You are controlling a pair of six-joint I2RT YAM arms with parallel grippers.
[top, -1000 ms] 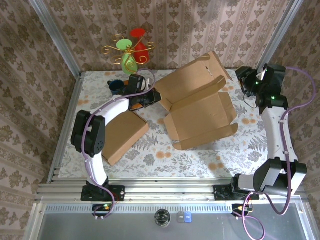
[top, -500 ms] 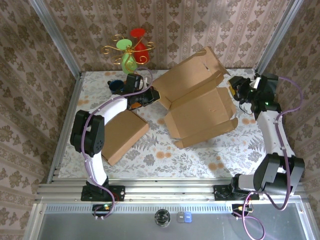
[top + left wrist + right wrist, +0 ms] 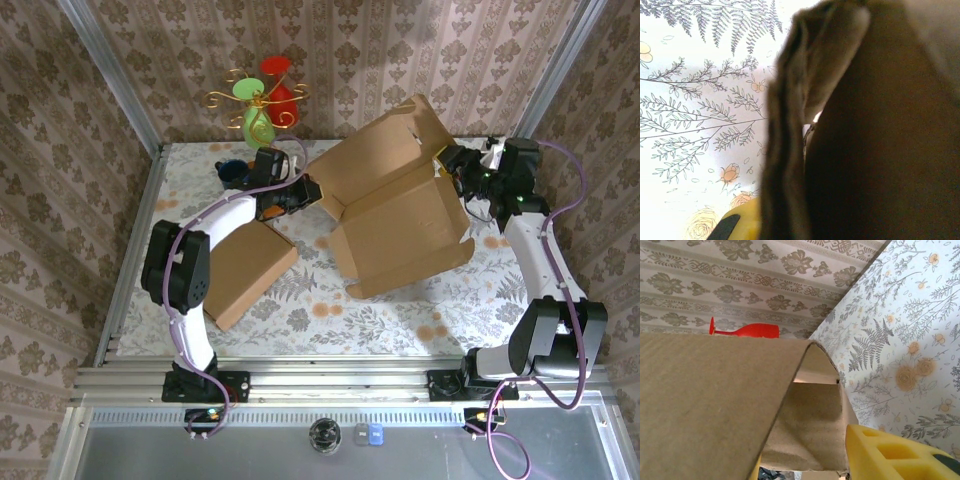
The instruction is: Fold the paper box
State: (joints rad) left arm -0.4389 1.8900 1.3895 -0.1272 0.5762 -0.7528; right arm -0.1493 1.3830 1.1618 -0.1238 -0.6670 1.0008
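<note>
Fingers of the left gripper (image 3: 303, 193) are closed, pinching the left flap edge of the box (image 3: 395, 215). In the left wrist view that cardboard edge runs straight down the middle, with one yellow pad (image 3: 737, 225) just beside it at the bottom.

Right gripper (image 3: 452, 165) is at the box's far right corner, by the raised lid. Its fingers stand apart. In the right wrist view one yellow finger (image 3: 890, 455) sits just right of a bent cardboard panel, and a sliver of yellow shows at the panel's lower left. So the panel lies between them. Cannot tell whether they press it.

Box sits mid-table toward the back, half formed. The rear lid panel is tilted up toward the wall and the front tray is open, with its side flaps loose.

A second flat cardboard piece (image 3: 245, 270) lies on the floral table (image 3: 300, 310) at near left, apart from the box.

A red and green ornament on a gold wire stand (image 3: 262, 105) is at the back edge. A dark cup (image 3: 232, 172) sits near the left gripper.
</note>
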